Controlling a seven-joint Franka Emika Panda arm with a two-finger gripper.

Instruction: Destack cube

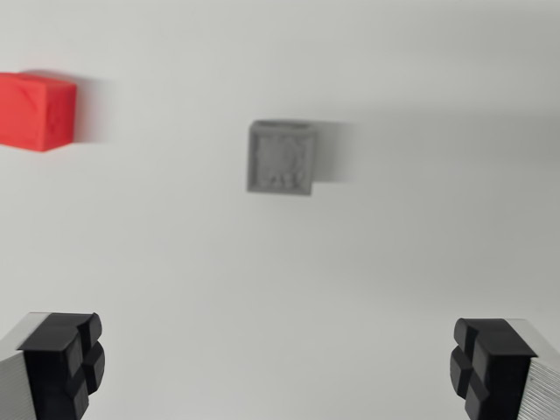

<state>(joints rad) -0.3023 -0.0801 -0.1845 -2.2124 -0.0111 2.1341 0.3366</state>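
black-padded gripper (276,367) wide above surface (280,280)

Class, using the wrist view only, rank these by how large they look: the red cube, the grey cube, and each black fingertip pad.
1. Two black pads: alike, cropped, enlarged by nearness.
2. Red cube, though cropped by the left edge.
3. Grey cube, clearly smaller-looking than the pads.

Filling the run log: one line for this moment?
gripper open, empty | grey cube alone, centre | red cube apart, wrist view's left
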